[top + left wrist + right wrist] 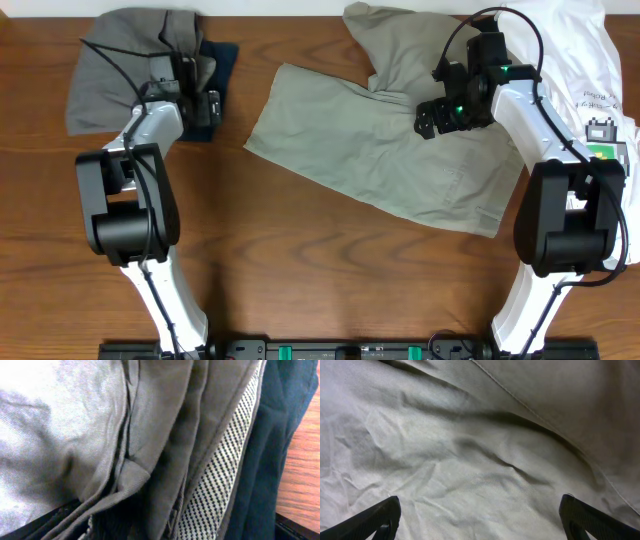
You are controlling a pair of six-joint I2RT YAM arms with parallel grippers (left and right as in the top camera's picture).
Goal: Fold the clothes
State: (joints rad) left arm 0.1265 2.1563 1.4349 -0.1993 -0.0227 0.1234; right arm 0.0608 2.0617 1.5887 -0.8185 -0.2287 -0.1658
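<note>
**Both Sets of Fingers Spread Wide Over the Clothes**

Your left fingers [15,534] are spread wide. They are up at the far left of the brown wooden surface [330,280], right over a pile of cloth. Up close you see soft layers of a grey piece [120,70] bunched together, with a strip of black-and-white woven lining [215,485] peeking out between them. A navy piece [222,58] lies under the pile on its right side, with bare wood just past it. You cannot tell if these fingers touch the cloth.

Your right fingers [372,522] are spread wide too. They hang close above the khaki shorts [380,150], near the far right part of them. Nothing is pinched between them. The cloth below them is wrinkled, with one long fold and a seam.

The khaki shorts lie open and flat in the middle of the surface, turned a bit sideways. A white tee [590,70] with a small green print sits at the far right edge, partly under the right arm.
</note>
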